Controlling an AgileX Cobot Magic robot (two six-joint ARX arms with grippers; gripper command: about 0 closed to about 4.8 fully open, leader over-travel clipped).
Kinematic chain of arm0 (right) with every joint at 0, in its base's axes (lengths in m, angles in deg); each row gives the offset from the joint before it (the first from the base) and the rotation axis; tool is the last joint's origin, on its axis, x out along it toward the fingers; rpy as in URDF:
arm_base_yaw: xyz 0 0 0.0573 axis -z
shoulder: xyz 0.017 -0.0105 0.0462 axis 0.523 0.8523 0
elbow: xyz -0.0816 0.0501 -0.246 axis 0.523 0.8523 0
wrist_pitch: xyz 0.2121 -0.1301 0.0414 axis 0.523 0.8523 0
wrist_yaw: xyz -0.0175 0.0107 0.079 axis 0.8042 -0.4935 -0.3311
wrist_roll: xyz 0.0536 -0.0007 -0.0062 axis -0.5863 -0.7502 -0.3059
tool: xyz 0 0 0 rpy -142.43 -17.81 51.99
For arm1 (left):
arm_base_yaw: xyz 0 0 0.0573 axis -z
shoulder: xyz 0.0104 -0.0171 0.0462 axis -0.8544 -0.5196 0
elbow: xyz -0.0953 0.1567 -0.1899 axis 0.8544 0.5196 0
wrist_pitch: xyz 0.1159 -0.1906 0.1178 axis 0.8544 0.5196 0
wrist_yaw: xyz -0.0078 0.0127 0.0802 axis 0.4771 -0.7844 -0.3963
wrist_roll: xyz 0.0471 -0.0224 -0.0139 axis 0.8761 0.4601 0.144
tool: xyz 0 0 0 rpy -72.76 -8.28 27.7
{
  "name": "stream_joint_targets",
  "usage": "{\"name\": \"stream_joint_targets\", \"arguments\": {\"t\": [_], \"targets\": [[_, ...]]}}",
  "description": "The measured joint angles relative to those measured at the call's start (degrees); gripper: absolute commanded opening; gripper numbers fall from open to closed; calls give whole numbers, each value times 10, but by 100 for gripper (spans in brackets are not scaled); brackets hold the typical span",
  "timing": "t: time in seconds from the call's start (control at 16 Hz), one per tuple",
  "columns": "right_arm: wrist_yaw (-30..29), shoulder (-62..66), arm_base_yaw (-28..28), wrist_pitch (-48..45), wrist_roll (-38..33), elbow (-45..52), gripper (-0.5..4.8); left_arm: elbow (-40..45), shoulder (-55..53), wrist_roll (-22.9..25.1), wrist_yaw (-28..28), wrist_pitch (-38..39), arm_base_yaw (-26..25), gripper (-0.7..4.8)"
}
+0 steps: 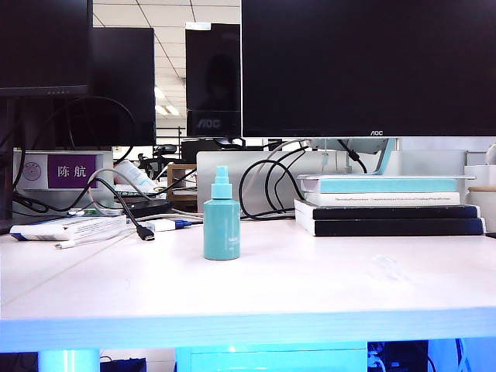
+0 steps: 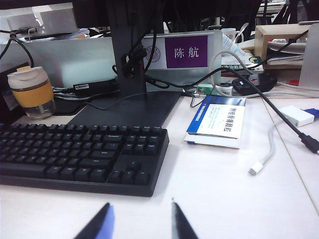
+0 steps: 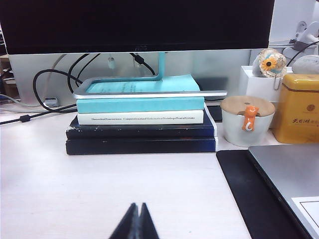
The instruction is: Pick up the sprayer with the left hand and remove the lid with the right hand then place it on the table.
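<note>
The teal sprayer (image 1: 222, 219) stands upright on the white table (image 1: 310, 294), near its middle, with nothing touching it. To its right a faint, glassy shape lies on the table top; it looks like the clear lid (image 1: 385, 268), though it is too pale to be sure. Neither arm shows in the exterior view. In the left wrist view my left gripper (image 2: 140, 203) is open over bare table in front of a black keyboard (image 2: 79, 157), holding nothing. In the right wrist view my right gripper (image 3: 138, 204) is shut and empty, over bare table before a stack of books (image 3: 141, 124).
Monitors (image 1: 364, 66), cables (image 1: 136, 221) and a purple name sign (image 1: 72, 171) line the back of the desk. A blue-and-white booklet (image 2: 218, 121) and a white cable (image 2: 271, 149) lie beside the keyboard. A white cup (image 3: 247, 120), a yellow tin (image 3: 299, 107) and a laptop (image 3: 291, 181) sit by the books.
</note>
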Motion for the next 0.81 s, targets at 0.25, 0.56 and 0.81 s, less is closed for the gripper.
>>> {"name": "stream_joint_targets", "arguments": {"t": [0.25,0.56,0.81], "targets": [[0,0,0,0,0,0,-2,0,0,-3,13,2,0,-17],[0,0,0,0,0,0,-2,0,0,-7,24,22,0,-5],[0,0,0,0,0,0,-2,0,0,-6,24,23,0,-5]]}}
